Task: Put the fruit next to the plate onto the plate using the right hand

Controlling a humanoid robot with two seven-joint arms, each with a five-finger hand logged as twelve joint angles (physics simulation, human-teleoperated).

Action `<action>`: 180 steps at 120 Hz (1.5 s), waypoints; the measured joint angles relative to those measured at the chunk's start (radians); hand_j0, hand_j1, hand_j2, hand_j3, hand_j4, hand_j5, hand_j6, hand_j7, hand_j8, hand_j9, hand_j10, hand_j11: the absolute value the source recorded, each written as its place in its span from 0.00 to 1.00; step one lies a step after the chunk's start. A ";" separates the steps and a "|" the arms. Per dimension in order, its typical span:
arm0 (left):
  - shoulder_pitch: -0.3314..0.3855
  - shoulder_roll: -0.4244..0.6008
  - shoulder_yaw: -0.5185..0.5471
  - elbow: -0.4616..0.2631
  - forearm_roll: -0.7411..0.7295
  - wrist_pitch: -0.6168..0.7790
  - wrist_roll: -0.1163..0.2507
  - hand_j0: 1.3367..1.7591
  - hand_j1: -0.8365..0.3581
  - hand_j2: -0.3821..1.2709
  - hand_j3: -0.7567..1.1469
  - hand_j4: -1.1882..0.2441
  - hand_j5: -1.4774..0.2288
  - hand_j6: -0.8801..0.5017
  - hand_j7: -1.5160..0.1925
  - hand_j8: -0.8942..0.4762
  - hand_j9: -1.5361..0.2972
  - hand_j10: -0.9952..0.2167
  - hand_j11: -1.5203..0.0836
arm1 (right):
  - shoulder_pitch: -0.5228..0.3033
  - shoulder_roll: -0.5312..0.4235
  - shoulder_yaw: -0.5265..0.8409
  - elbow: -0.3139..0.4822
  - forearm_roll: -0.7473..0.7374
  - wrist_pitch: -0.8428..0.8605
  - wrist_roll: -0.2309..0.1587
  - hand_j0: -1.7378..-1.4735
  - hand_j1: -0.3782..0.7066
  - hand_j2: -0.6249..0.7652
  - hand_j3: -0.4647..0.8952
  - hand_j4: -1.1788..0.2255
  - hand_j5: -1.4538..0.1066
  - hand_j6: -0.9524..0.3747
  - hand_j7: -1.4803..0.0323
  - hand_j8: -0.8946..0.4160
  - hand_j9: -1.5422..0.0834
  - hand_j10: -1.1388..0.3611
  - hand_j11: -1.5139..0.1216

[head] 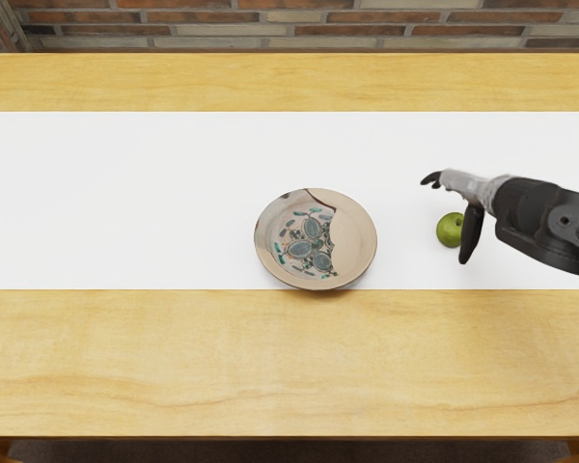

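The right hand (466,198) hovers with its fingers (470,241) spread apart and clamped on nothing. One dark finger hangs down just beside the fruit, and contact cannot be told from this view. The green apple (449,230) sits at about 7 o'clock from the palm, resting on the white runner (125,193), untouched as far as can be judged.

The task looks to be at its start: the reach has arrived over the apple, but grasp, lift, carry and release are all left to do.

The apple lies at 3 o'clock from the patterned plate (363,228), apart from its rim. The plate holds nothing, only its painted leaf design. The runner lies across the wooden table (270,367). No left arm shows.
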 joint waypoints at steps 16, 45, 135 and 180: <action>0.000 0.000 0.000 0.000 0.000 0.000 0.000 0.76 0.99 0.23 0.40 0.83 0.87 0.64 0.89 0.65 0.84 0.82 0.95 | -0.001 -0.005 -0.016 0.022 -0.012 -0.006 0.000 0.30 0.21 0.43 0.34 0.72 0.79 0.59 0.84 0.55 0.82 0.65 0.79; 0.000 0.000 0.000 0.000 0.000 0.000 0.000 0.76 0.99 0.23 0.40 0.83 0.87 0.64 0.89 0.65 0.84 0.82 0.95 | -0.007 -0.035 -0.037 0.065 -0.060 -0.031 0.000 0.30 0.23 0.43 0.34 0.71 0.78 0.57 0.82 0.54 0.80 0.63 0.78; 0.000 0.000 0.000 0.000 0.000 0.000 0.000 0.76 0.99 0.23 0.40 0.83 0.87 0.64 0.89 0.65 0.84 0.82 0.95 | -0.057 0.028 -0.060 -0.007 -0.132 -0.094 0.000 0.30 0.34 0.41 0.34 0.63 0.69 0.50 0.73 0.46 0.72 0.57 0.70; 0.000 0.000 0.000 0.000 0.000 0.000 0.000 0.76 0.99 0.23 0.40 0.83 0.87 0.64 0.89 0.65 0.84 0.82 0.95 | -0.060 0.038 -0.068 -0.020 -0.178 -0.093 0.000 0.30 0.44 0.40 0.34 0.57 0.62 0.43 0.65 0.39 0.65 0.51 0.63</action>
